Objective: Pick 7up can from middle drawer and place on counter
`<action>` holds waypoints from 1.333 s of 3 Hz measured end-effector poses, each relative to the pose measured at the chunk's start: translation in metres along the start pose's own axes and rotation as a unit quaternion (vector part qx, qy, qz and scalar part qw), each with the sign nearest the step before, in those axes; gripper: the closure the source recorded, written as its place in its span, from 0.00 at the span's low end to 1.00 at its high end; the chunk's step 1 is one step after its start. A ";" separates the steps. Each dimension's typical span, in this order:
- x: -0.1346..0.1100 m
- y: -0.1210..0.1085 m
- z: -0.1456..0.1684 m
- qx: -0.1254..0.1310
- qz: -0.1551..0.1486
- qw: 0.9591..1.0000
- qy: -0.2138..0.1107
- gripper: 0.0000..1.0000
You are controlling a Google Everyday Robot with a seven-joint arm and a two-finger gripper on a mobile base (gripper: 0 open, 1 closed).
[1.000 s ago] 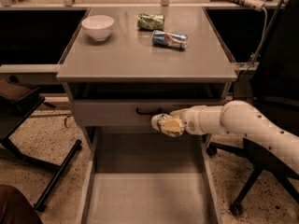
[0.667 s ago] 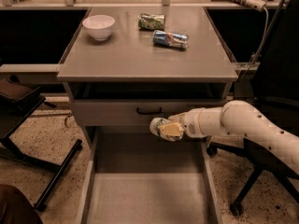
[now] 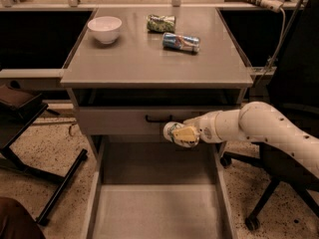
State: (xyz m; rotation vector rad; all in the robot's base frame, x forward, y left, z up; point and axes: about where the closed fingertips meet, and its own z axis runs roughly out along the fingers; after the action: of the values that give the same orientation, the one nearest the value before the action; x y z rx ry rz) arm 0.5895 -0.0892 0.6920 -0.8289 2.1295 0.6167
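Observation:
My gripper (image 3: 180, 134) is shut on the 7up can (image 3: 172, 131), a pale silver-white can with green. It holds the can in the air above the back of the open middle drawer (image 3: 159, 210), just in front of the closed drawer front (image 3: 114, 122) and right of its black handle. The white arm reaches in from the right. The drawer's grey floor below the can is bare. The counter (image 3: 144, 61) is the wide grey top above, higher than the can.
On the counter sit a white bowl (image 3: 104, 29), a dark green packet (image 3: 161, 23) and a blue-and-silver can (image 3: 180, 42) on its side. A chair base (image 3: 259, 210) stands at the right and black stand legs (image 3: 60, 188) at the left.
The gripper with the can has hardly moved; it stays in front of the drawer front. Nothing on the counter has moved.

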 end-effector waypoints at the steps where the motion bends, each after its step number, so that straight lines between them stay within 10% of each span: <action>1: -0.019 -0.012 -0.036 0.048 0.007 0.998 0.033 1.00; 4: -0.141 -0.025 -0.157 0.190 -0.009 0.980 0.059 1.00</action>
State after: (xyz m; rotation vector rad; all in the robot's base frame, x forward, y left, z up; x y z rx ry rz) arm 0.6040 -0.1570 0.8932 -0.6827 2.2468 0.1426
